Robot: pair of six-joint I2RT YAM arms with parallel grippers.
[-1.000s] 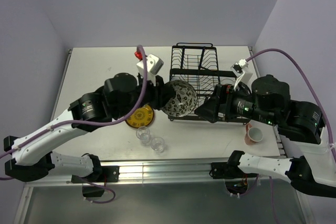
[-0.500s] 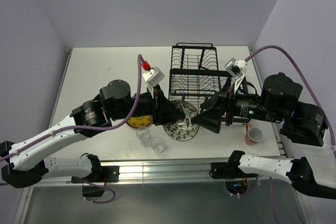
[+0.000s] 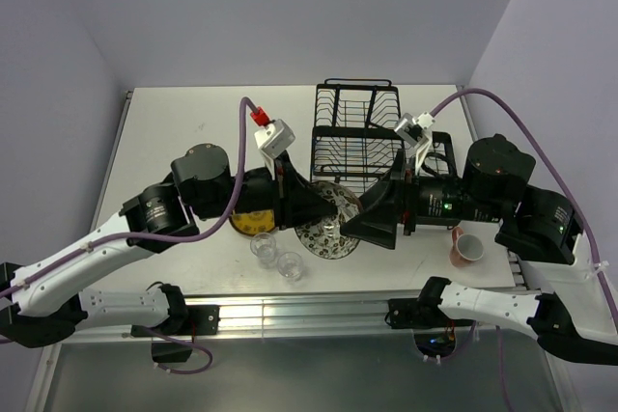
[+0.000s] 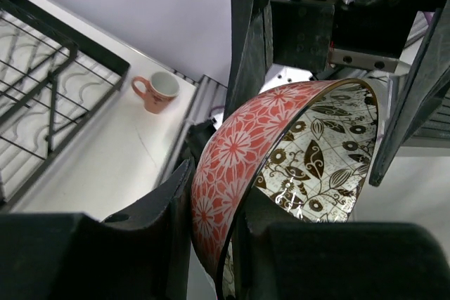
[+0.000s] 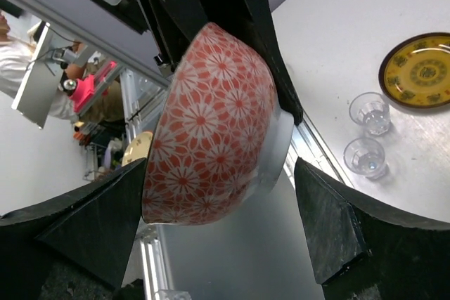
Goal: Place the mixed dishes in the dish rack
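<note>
Bowl point(image 3: 328, 229) has moved: a second ago I held it up against the front of the dish rack point(image 3: 355, 132), now it's pulled back toward me and hangs over the desk point(image 3: 183, 132), just in front of the rack, open side up. Meanwhile my right end effector point(image 5: 219, 173) has swung in from the right and now straddles it. Reads as a handover, not a direct load, so nothing is in the rack yet.

Left end effector point(image 4: 218, 244): narrow, pinching the bowl's rim, one finger on the red floral outside, one on the white-and-brown patterned inside. Firm hold, and it alone carries the bowl.

Right end effector: fingers spread wide on either side of the bowl, just starting to narrow, and from the wrist view not clamped yet. The left one shouldn't let go until the right has closed.

Still on the desk: plate point(image 3: 253, 224) half under my left arm, two tumblers point(image 3: 262, 245) point(image 3: 289, 263) near the front edge, pink mug point(image 3: 466, 246) off to the right.
</note>
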